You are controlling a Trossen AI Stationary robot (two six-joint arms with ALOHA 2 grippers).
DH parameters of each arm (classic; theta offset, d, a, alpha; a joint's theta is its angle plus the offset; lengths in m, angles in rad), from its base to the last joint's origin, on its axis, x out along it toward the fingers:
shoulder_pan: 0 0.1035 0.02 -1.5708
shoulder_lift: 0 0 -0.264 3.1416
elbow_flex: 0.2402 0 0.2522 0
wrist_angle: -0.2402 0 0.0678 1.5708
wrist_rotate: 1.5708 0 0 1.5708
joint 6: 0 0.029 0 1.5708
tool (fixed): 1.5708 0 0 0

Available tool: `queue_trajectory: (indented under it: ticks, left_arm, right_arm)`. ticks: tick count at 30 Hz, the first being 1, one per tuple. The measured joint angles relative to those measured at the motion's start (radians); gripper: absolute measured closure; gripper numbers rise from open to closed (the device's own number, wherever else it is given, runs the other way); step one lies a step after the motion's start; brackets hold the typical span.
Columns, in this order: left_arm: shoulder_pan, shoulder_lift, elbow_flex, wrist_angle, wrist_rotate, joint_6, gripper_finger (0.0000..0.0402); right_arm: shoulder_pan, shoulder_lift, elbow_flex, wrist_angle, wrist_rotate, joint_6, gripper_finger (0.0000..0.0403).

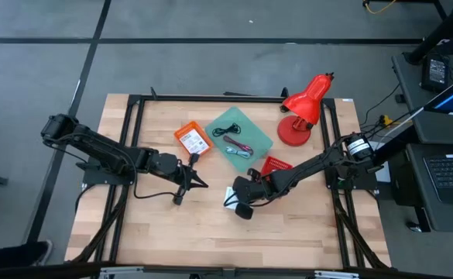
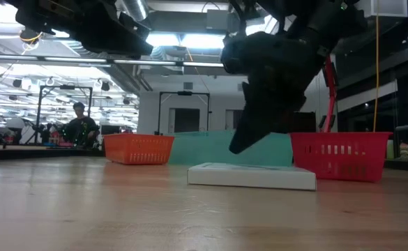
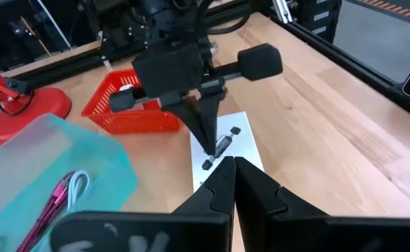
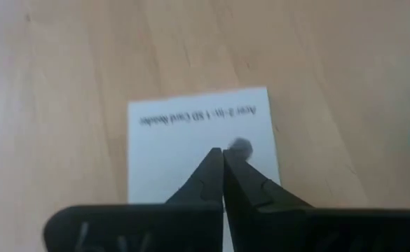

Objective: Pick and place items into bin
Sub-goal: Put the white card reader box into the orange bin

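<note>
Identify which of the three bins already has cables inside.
The teal bin, lying between the orange bin and the red bin, holds cables.

Bare table frnt; red bin, lamp behind.

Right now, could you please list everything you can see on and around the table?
White box: one, white, table centre, under the right claw.
Red bin: one, red, beside the right arm.
Orange bin: one, orange, centre rear.
Teal tray: one, teal, between orange bin and lamp.
Cables: black, maroon and light blue, in the tray.
Lamp: one, red, right rear.
Laptop: one, dark, off the table's right side.
Person: one, far background.
Left claw: shut, left of the box.
Right claw: shut, over the box.
</note>
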Motion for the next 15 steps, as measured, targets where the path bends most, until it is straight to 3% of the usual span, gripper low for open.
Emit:
queue_trajectory:
  ticks: [5,11,15]
  left_arm:
    - [0.000,0.000,0.000,-0.004,0.012,-0.002,0.0398]
    - [-0.002,0.010,0.000,-0.009,0.120,-0.003,0.0398]
    - [-0.018,0.043,0.000,-0.002,0.111,-0.003,0.0398]
  right_arm:
    - [0.000,0.000,0.000,-0.075,0.000,-0.002,0.0403]
    - [-0.004,0.000,0.000,-0.090,0.000,-0.050,0.0403]
    - [-0.020,0.000,0.000,-0.095,0.000,-0.063,0.0403]
